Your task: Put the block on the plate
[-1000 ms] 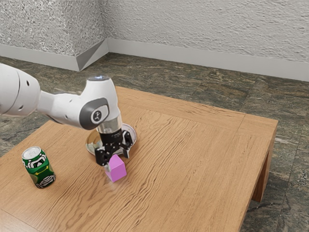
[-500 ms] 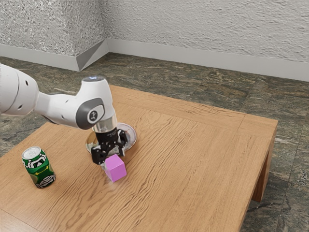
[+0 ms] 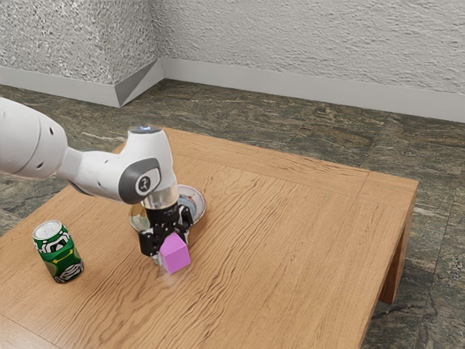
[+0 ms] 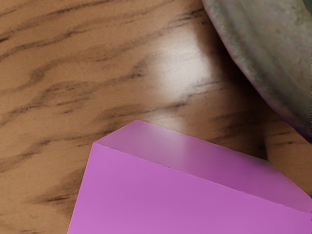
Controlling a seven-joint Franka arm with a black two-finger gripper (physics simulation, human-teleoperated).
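So the fingers point(image 3: 155, 254) look spread apart and not clamped on anything, down low by the pink block point(image 3: 175, 254). Block's sitting on the desk point(image 3: 290, 254), not on the plate point(image 3: 200, 198), which is close by on the far side in the exterior view. From the fingers, the block is on the camera's side and a touch toward that view's right. Can't tell if they're touching. It's cube-ish, so no long axis to chase; I'd get it centered between the fingers and matched to its flat sides before squeezing.
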